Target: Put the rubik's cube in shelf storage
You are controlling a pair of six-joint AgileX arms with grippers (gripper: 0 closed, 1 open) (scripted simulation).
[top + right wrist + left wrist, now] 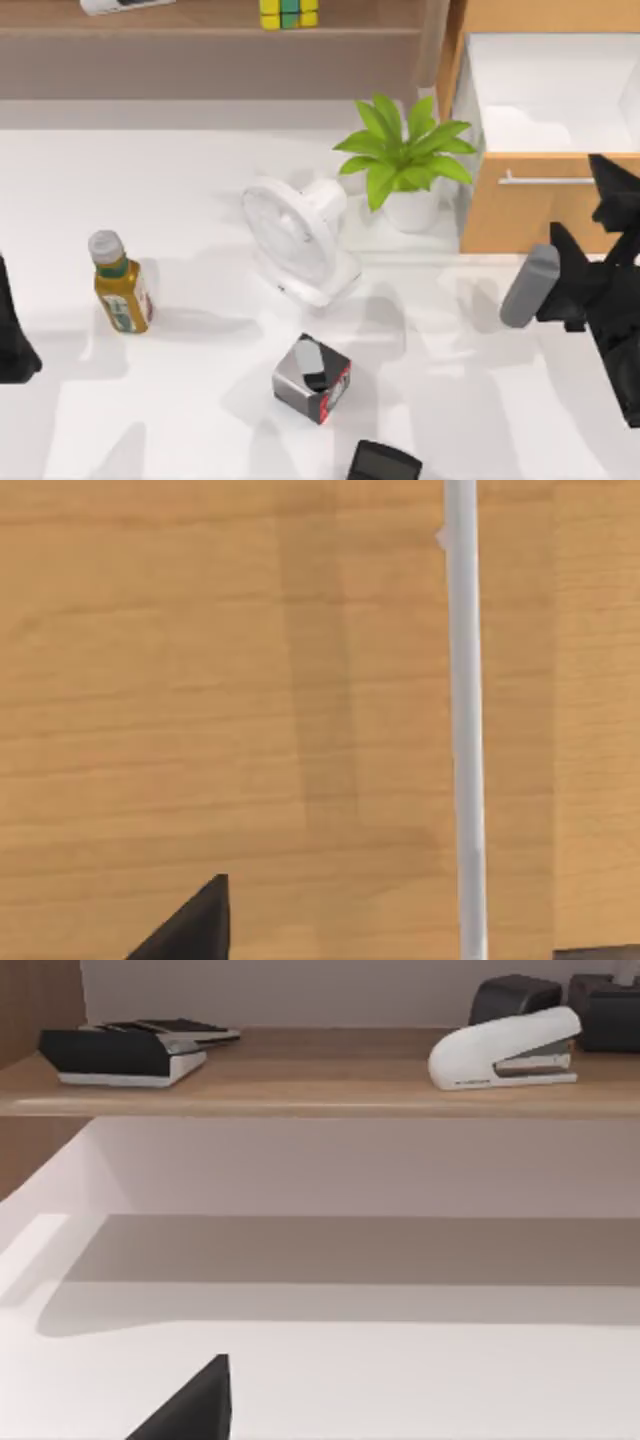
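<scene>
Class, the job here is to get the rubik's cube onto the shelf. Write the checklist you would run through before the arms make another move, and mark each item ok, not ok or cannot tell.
1. Rubik's cube on the wooden shelf ledge: ok, it sits there at the top view's upper edge.
2. Cube free of any gripper: ok, both arms are far from it.
3. Left arm out of the way: ok, at the table's left edge.
4. Right gripper clear of the open drawer: not ok, it is close to the drawer front, facing the silver handle.
5. Right fingers open or shut: cannot tell.
6. Bottle, fan and plant upright: ok.
</scene>
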